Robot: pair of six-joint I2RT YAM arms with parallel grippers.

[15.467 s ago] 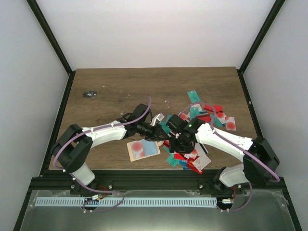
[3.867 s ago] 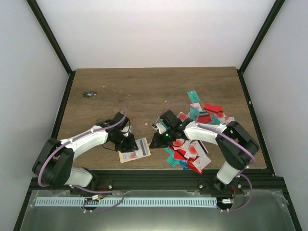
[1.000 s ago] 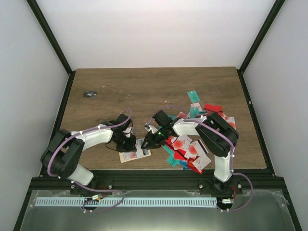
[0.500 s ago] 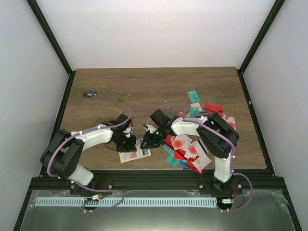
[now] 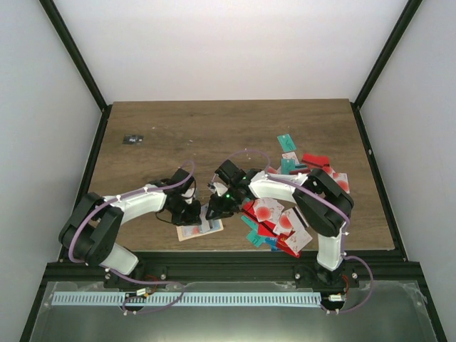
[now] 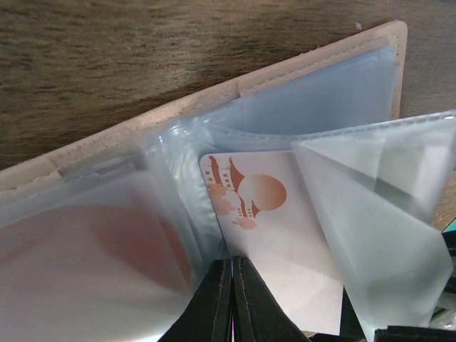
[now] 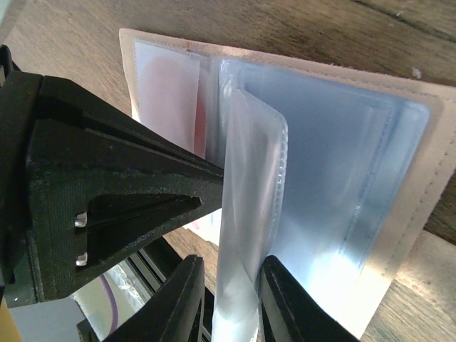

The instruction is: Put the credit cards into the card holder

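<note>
The beige card holder (image 5: pixel 201 229) lies open near the table's front edge, its clear sleeves (image 6: pixel 370 235) fanned up. A white card with an orange-red circle and skyline (image 6: pixel 267 221) sits among the sleeves. My left gripper (image 6: pixel 231 262) is shut, its tips pressed down at that card's edge on the holder (image 6: pixel 313 60). From the right, my right gripper (image 7: pixel 229 267) stands open around one upright clear sleeve (image 7: pixel 249 214); the right finger touches it, the left has a small gap. The other credit cards (image 5: pixel 281 217) lie heaped to the right.
The left gripper's black body (image 7: pixel 107 192) fills the left of the right wrist view, close beside the sleeve. More teal and red cards (image 5: pixel 299 162) spread toward the back right. A tiny dark flat object (image 5: pixel 132 139) lies at the far left.
My right gripper has shifted a little left and back over the holder, and its jaws have narrowed around the sleeve. The left arm has come down and to the left, shut.
</note>
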